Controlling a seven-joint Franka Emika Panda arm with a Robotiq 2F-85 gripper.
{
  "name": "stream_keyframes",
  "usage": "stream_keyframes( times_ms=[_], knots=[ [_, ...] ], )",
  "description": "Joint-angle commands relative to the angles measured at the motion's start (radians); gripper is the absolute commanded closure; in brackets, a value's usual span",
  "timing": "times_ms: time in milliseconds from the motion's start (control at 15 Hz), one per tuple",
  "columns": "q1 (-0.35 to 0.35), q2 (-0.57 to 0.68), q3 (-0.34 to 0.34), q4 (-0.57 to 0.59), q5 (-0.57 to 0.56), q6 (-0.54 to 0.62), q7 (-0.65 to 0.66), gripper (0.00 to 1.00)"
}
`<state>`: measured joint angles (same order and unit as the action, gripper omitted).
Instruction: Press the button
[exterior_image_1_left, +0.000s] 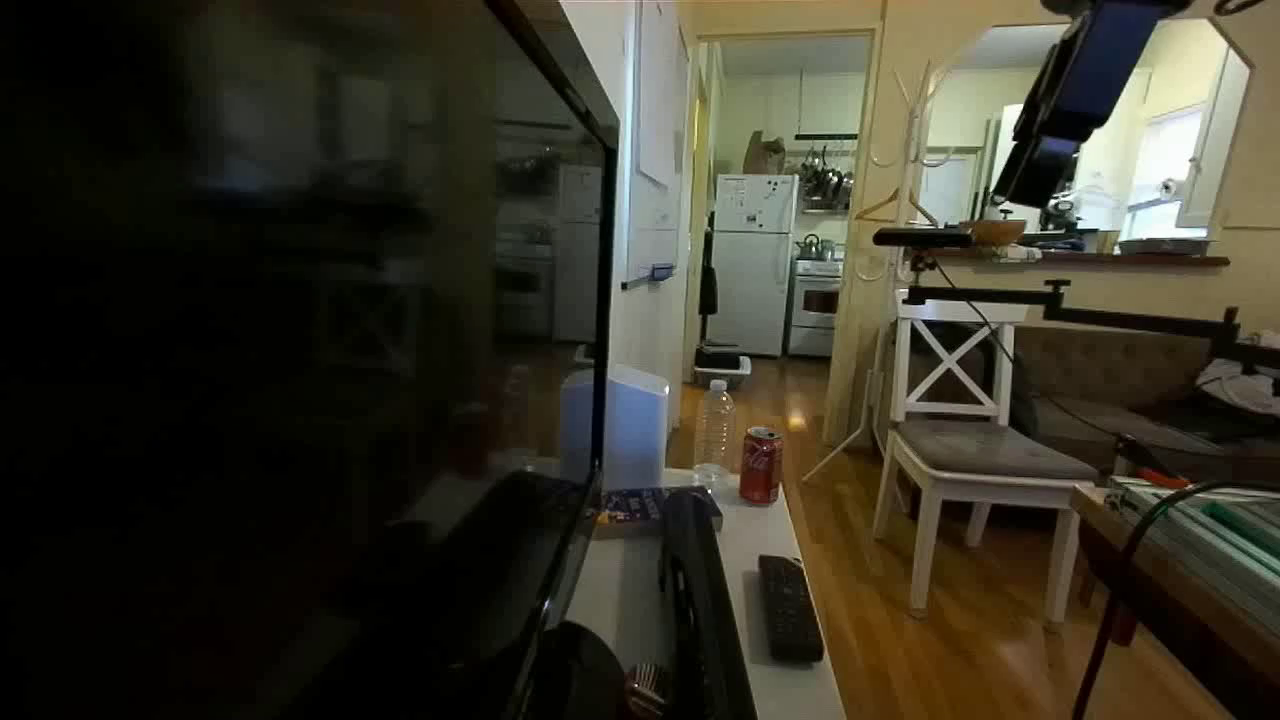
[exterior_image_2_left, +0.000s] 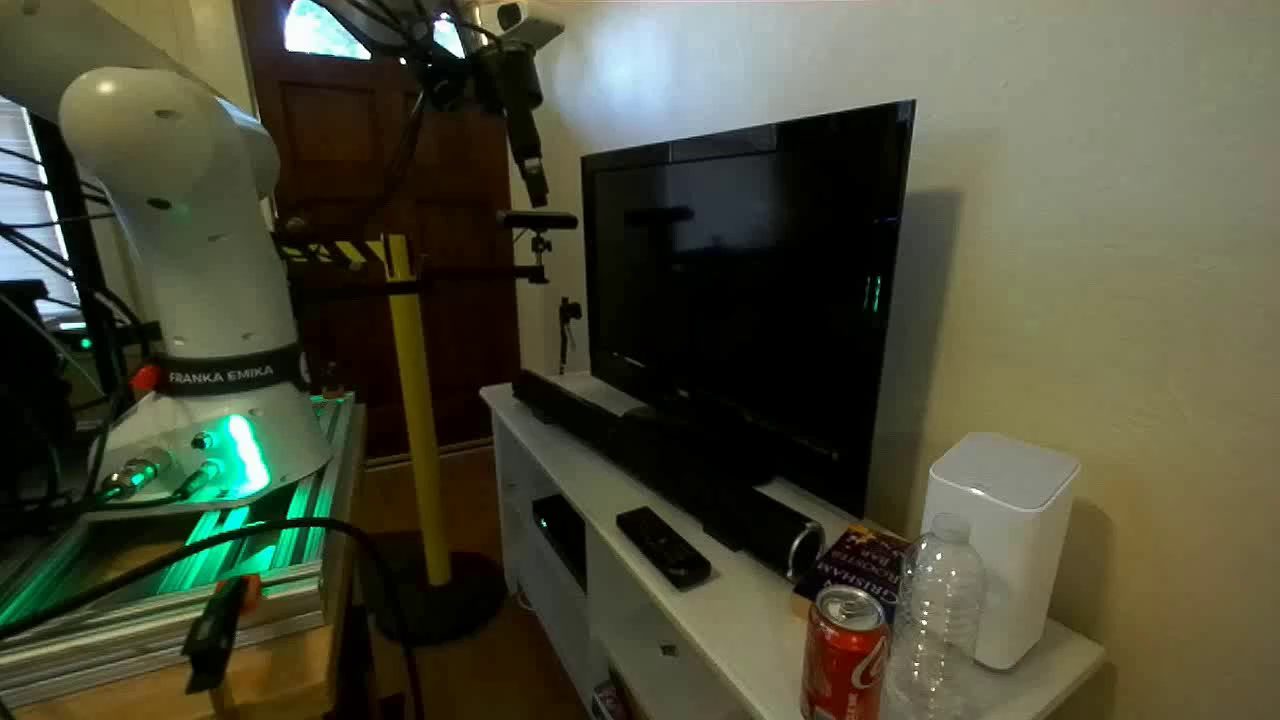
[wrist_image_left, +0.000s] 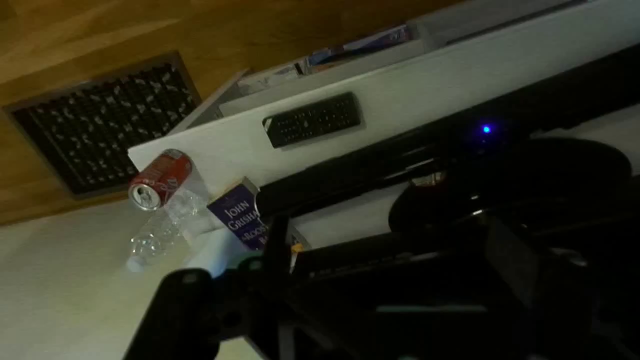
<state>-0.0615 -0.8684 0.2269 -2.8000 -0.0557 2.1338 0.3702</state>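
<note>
No single separate button can be made out. A black remote (wrist_image_left: 312, 120) with many small keys lies on the white stand; it also shows in both exterior views (exterior_image_1_left: 790, 608) (exterior_image_2_left: 663, 547). A black soundbar (wrist_image_left: 350, 175) with a small lit blue light (wrist_image_left: 486, 129) lies behind it, also in an exterior view (exterior_image_2_left: 600, 440). My gripper (wrist_image_left: 392, 235) has its two dark fingers wide apart with nothing seen between them. It hangs in the air, pointing down, above the stand's level in both exterior views (exterior_image_1_left: 1025, 185) (exterior_image_2_left: 538, 190), apart from remote and soundbar.
A large black TV (exterior_image_2_left: 740, 290) stands on the white stand (exterior_image_2_left: 740, 620). A red can (exterior_image_2_left: 845, 650), a clear bottle (exterior_image_2_left: 938, 610), a book (wrist_image_left: 237, 212) and a white box (exterior_image_2_left: 1000, 540) are at the stand's end. A camera on a bracket (exterior_image_1_left: 920, 238) is near the gripper.
</note>
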Motion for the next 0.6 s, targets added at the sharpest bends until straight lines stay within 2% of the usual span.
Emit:
stream_keyframes(
  times_ms=[0,533],
  knots=[
    [0.007,0.006,-0.007,-0.013,-0.007,-0.006,0.005,0.00],
    [0.017,0.050,-0.006,-0.023,0.004,0.016,0.005,0.00]
  ],
)
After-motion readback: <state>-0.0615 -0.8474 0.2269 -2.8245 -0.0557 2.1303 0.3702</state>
